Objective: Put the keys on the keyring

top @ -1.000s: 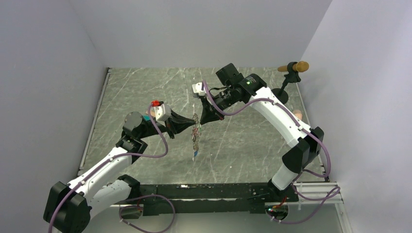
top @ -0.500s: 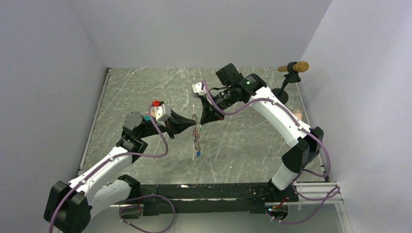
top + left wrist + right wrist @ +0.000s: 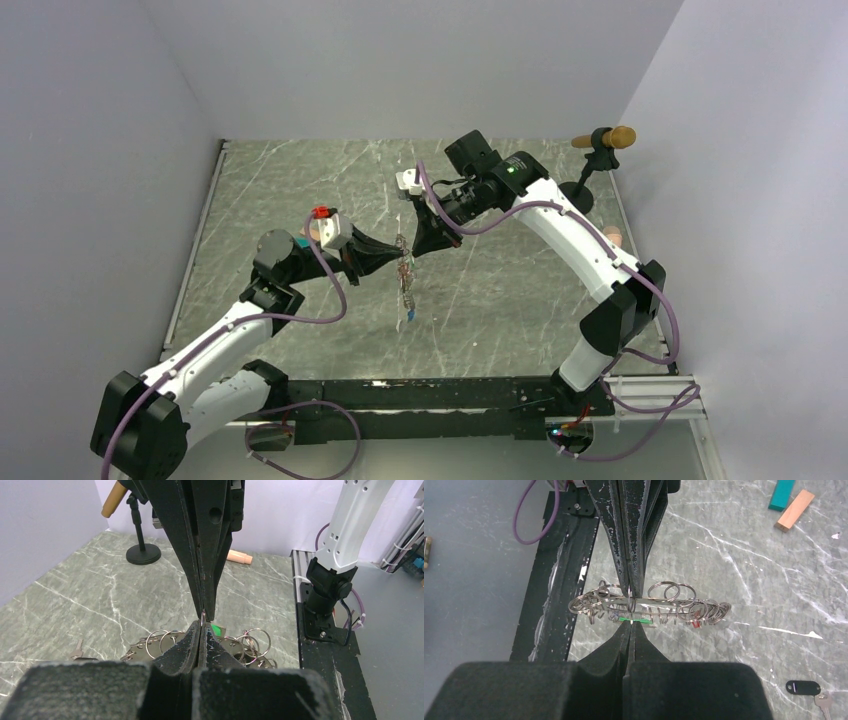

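Left gripper and right gripper are meeting tip to tip above the table. Both have their jaws pressed shut and are pinching the keyring, which is hanging edge-on between them. The fingers are hiding the exact pinch spots. Green key is showing just at the right gripper's tips; cannot tell if it is threaded on. Blue key is dangling at the ring's bottom, tiny and blurred. Teal block, cut off by the frame edge, and tan block are lying side by side. Black-tagged key is lying well apart.
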`<state>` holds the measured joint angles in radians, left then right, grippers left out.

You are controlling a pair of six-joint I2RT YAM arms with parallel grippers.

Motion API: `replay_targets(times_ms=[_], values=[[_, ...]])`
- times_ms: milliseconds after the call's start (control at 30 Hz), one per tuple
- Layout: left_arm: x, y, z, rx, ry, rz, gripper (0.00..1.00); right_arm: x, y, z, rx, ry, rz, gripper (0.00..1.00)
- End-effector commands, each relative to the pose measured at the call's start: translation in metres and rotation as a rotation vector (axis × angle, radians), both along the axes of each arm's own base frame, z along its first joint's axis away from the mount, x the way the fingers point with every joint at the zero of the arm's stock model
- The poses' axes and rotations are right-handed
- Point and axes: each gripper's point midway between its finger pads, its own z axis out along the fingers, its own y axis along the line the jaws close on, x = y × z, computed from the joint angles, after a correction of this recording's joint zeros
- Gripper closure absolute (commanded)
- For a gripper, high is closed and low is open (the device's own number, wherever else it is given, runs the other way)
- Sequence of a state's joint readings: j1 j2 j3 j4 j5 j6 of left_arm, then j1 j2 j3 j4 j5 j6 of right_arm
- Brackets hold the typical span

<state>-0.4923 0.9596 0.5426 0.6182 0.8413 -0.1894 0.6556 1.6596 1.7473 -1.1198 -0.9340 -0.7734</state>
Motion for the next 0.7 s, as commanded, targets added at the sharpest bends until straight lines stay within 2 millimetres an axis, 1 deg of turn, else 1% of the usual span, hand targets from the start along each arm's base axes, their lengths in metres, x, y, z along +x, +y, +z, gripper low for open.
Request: replay_targets(times_ms=[0,367,667], values=[[-0.0062,-0.0025,0.0179,-0.032,-0.055,-0.037,1.0,-0.0062,0.0146,0.0231,0.11,0.0,0.055,1.0],[-0.0075,-0.0027,0.0188,-0.032,-0.063,-0.043,1.0,-0.0066,0.0154,0.0232,0.117,0.015,0.054,1.0],[-0.0041,-0.0022,0.0151,0.001,-0.068,-0.027,1.0,-0.0055,0.0146,0.0227,0.114,0.014,0.049,1.0]])
